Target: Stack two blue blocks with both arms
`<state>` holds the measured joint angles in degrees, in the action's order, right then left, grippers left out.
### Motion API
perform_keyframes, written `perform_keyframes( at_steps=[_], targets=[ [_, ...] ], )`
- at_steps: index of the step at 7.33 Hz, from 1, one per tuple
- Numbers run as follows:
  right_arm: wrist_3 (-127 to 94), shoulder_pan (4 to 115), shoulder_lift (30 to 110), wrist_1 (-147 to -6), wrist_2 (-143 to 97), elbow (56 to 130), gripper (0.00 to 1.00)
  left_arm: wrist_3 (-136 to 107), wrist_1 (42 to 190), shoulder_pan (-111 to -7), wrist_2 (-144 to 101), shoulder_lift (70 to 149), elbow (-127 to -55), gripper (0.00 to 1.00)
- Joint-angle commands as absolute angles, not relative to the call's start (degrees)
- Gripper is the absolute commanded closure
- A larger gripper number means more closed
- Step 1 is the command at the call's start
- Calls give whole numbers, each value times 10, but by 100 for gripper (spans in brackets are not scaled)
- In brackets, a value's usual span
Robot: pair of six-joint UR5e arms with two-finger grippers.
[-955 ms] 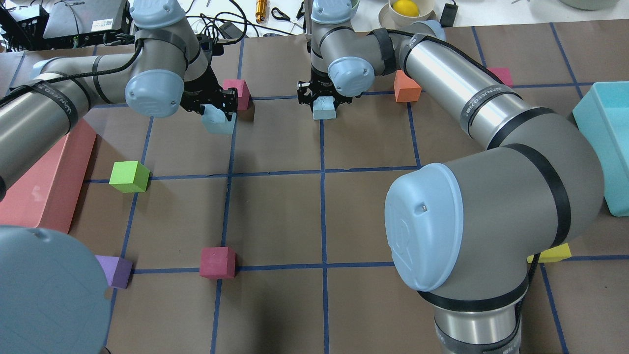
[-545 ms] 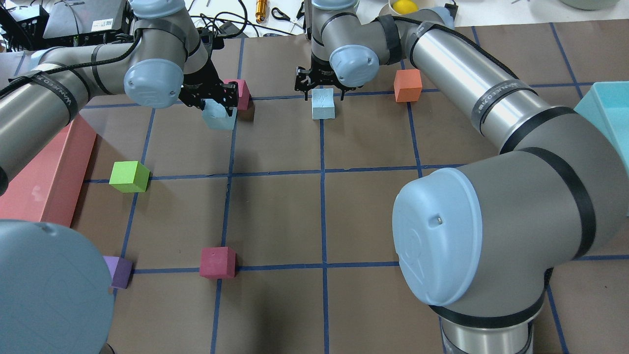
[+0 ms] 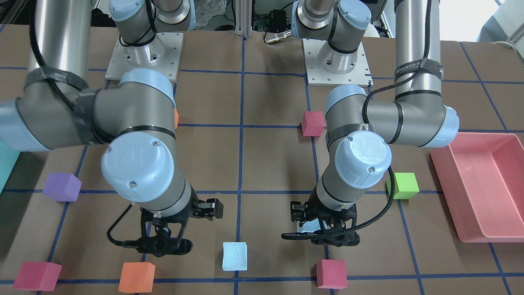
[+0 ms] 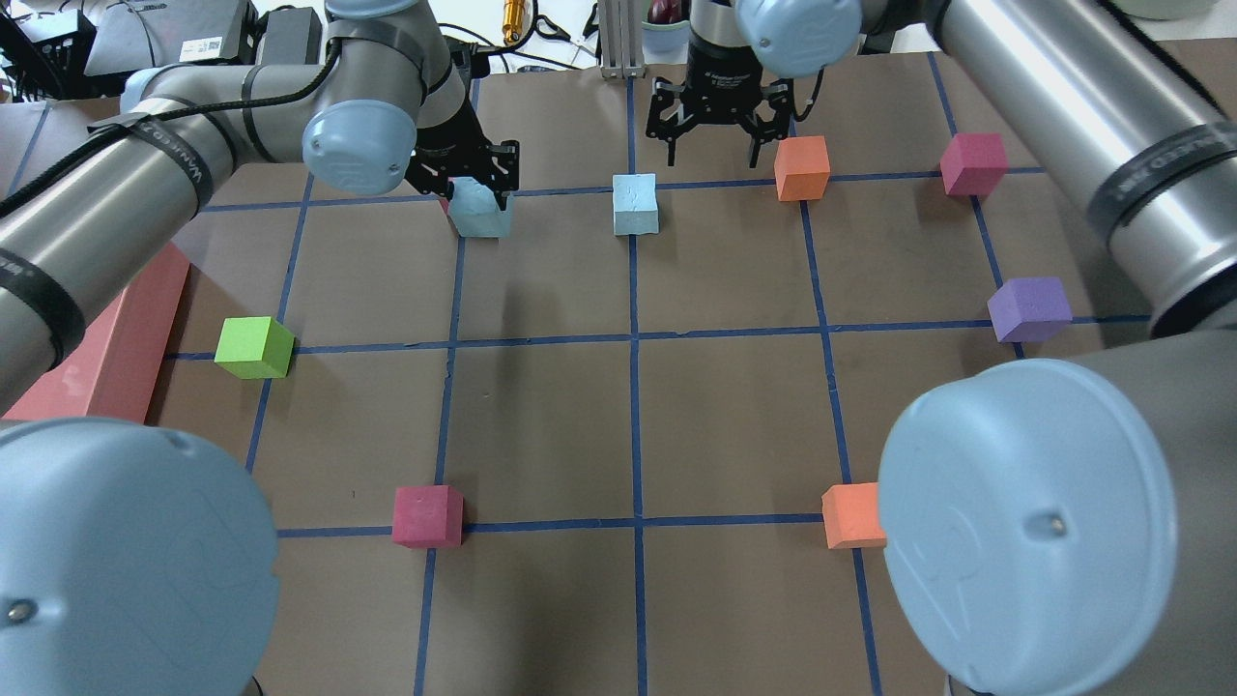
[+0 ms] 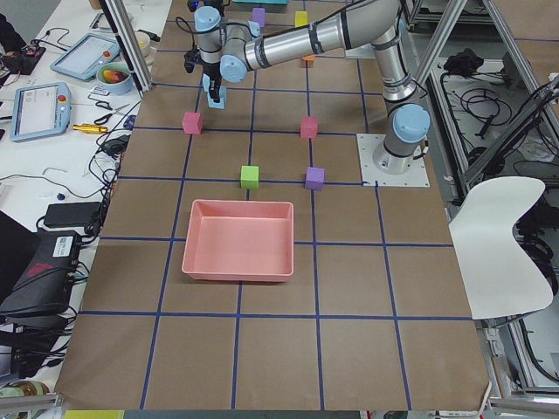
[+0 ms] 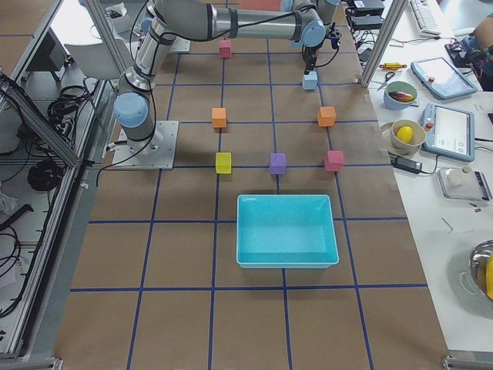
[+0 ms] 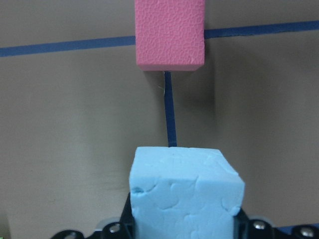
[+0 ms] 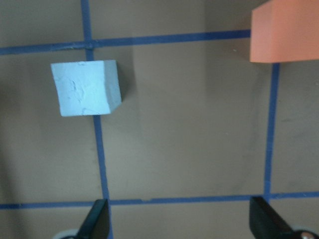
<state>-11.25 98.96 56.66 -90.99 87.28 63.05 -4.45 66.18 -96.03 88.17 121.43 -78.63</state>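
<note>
My left gripper (image 4: 477,196) is shut on one pale blue block (image 4: 480,215) and holds it above the table, left of the centre line. The left wrist view shows this block (image 7: 185,191) between the jaws, with a crimson cube (image 7: 169,32) on the table beyond it. The second blue block (image 4: 635,204) sits alone on a blue tape crossing; it also shows in the front view (image 3: 235,256) and the right wrist view (image 8: 85,87). My right gripper (image 4: 711,143) is open and empty, raised beyond and to the right of that block, with its fingertips (image 8: 97,219) wide apart.
An orange cube (image 4: 802,167) sits close to the right gripper. Other cubes: crimson (image 4: 974,162), purple (image 4: 1030,309), orange (image 4: 850,515), crimson (image 4: 428,515), green (image 4: 254,348). A pink tray (image 4: 116,338) is at the left edge, a teal bin (image 6: 286,231) on the right side.
My right gripper has let go of its blue block, leaving it on the table, and has risen up and a little to the right. My left gripper has carried its blue block rightward.
</note>
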Motion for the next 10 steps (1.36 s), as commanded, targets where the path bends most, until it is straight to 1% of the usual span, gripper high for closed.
perform_keyframes(
  at_steps=[1,4,5,6,8,10],
  targets=[
    [-45,951,642,-861,915,699,0,-109,676,-1004,884,1263,-705,91],
    [-15,914,776,-895,916,881,0,-152,682,-1044,883,1324,-614,91],
    [-14,913,816,-917,916,935,0,-168,685,-1054,884,1340,-601,91],
    [-14,913,850,-941,917,962,0,-169,683,-1066,885,1351,-592,91],
    [-16,912,881,-891,922,926,0,-171,687,-1073,886,1354,-584,91],
    [-16,911,872,-885,922,911,0,-171,687,-1078,885,1361,-586,90]
  ],
)
